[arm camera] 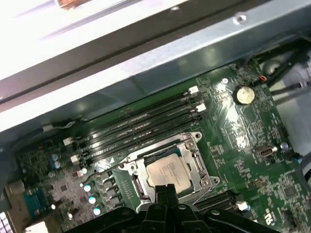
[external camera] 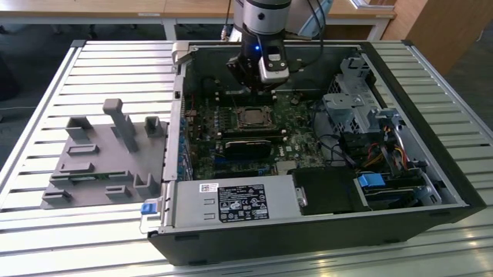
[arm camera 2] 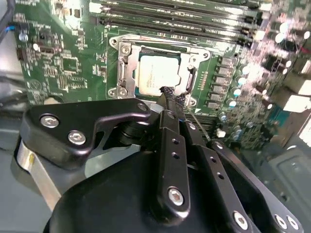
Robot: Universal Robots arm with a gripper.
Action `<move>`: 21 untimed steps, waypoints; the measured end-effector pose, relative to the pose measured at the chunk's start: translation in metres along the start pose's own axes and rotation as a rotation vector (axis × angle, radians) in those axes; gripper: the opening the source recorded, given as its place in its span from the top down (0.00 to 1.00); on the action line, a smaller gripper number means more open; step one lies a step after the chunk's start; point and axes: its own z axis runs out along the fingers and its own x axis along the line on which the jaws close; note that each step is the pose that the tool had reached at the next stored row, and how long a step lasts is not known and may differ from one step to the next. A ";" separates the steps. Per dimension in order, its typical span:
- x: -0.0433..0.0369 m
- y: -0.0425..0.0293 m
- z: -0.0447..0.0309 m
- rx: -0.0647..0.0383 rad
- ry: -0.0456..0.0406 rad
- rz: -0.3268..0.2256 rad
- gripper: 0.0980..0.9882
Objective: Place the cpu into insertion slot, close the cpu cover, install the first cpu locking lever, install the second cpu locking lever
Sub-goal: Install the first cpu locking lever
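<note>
The cpu [arm camera 2: 156, 76] lies flat in the insertion slot [arm camera 2: 146, 50], and the cpu cover [arm camera 2: 124, 73] looks folded down around it, its window framing the chip to keep it seated. The pincer [arm camera 2: 169, 93] hangs at one edge, fingertips together, its body hiding that side of the slot, so the locking levers' state cannot be told.

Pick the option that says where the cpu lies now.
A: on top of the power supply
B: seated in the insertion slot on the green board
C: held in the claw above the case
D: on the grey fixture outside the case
B: in the second wrist view the cpu lies flat, silver top up, inside the metal-rimmed insertion slot.
</note>
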 end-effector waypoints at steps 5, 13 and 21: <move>0.0000 0.0000 0.0002 0.002 0.0010 -0.091 0.99; 0.0005 -0.0002 0.0007 0.000 -0.0084 -0.160 0.99; 0.0008 -0.0003 0.0016 0.001 -0.0106 -0.276 0.99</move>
